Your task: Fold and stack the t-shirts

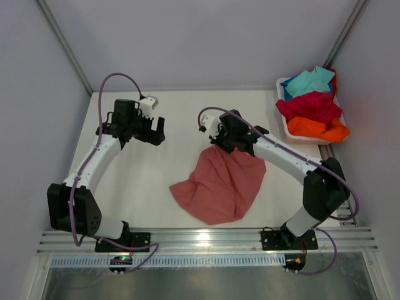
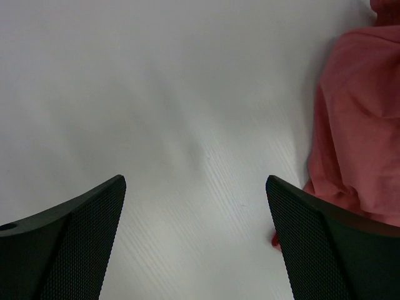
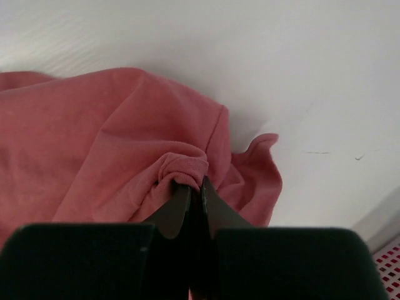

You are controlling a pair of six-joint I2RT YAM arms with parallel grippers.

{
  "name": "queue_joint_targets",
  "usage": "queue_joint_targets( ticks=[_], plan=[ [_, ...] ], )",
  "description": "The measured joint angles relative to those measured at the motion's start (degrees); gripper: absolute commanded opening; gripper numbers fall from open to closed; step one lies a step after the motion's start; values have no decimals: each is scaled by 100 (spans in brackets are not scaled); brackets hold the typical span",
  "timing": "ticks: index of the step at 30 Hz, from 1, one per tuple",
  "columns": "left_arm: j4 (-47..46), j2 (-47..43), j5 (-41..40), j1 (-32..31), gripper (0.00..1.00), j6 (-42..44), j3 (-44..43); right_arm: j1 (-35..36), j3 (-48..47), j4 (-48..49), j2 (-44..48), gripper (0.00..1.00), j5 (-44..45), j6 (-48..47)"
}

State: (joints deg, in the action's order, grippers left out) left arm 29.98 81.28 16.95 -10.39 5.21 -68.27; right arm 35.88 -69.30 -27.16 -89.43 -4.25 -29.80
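Here, the white tub [image 1: 281, 85] at the far right corner of the tabletop [image 1: 169, 119] holds a turquoise tee [image 1: 309, 81], a crimson tee [image 1: 309, 105] and an orange tee [image 1: 319, 130]. We find the salmon-pink tee [image 1: 219, 187] crumpled mid-table, toward the near edge. The right wrist view shows the right gripper [image 3: 195, 182] pressed together on a bunched fold of it. The left gripper [image 2: 195, 187], spread wide, hovers over bare tabletop toward the far left.

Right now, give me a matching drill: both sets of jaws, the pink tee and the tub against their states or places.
Things:
1 left jaws
2 right jaws
3 salmon-pink t-shirt
4 white tub

States or places:
A far right corner, holding the other t-shirts
B shut on a bunched fold of pink cloth
C open above bare table
D crumpled mid-table

Pairs: 1-C, 2-B, 3-D, 4-A
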Motion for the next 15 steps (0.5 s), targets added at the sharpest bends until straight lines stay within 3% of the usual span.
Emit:
queue_joint_targets(
  ticks=[12,14,15],
  plan=[
    [743,33,933,-118,93,872,-9,-50,-1773,1370,-1974,5,3038,378],
    [1010,2,1126,-168,93,1086,-4,-105,-2015,1517,-2223,76,3386,455],
    [1119,-17,1196,-199,92,1189,4,-125,-2041,1591,-2297,85,3510,461]
  ],
)
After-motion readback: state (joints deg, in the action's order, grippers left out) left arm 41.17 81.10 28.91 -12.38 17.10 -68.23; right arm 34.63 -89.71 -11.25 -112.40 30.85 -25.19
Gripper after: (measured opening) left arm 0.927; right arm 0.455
